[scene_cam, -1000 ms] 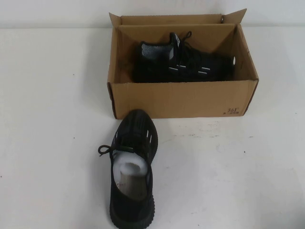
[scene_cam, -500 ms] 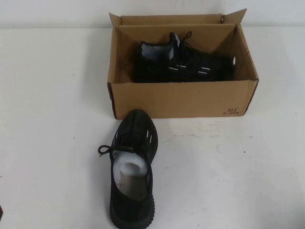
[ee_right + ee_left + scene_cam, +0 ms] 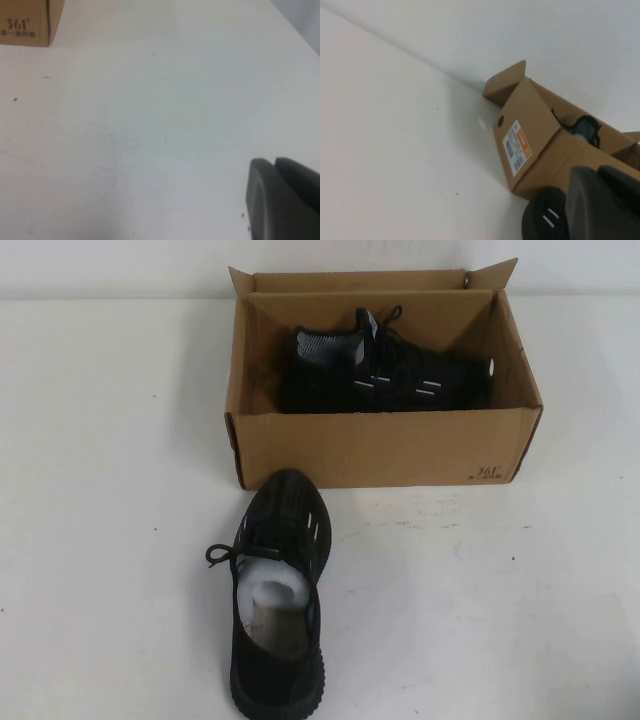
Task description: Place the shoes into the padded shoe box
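Observation:
The brown cardboard shoe box (image 3: 385, 445) stands open at the table's far middle. One black sneaker (image 3: 385, 375) lies inside it on its side, toe to the right. The other black sneaker (image 3: 278, 590) stands on the table in front of the box, toe touching or nearly touching the box's near wall, white stuffing in its opening. Neither arm shows in the high view. My left gripper (image 3: 597, 172) is shut and empty, left of the box (image 3: 545, 150), with the sneaker's toe (image 3: 542, 222) beside it. My right gripper (image 3: 274, 162) is shut and empty over bare table, right of the box corner (image 3: 30, 22).
The white table (image 3: 120, 540) stretches wide on both sides of the shoe and box. A white wall (image 3: 120, 265) runs behind the box. The box's left end bears a white and orange label (image 3: 518, 146).
A small dark piece at the high view's lower left edge half a second ago is out of view now. Shoes and box have not moved.

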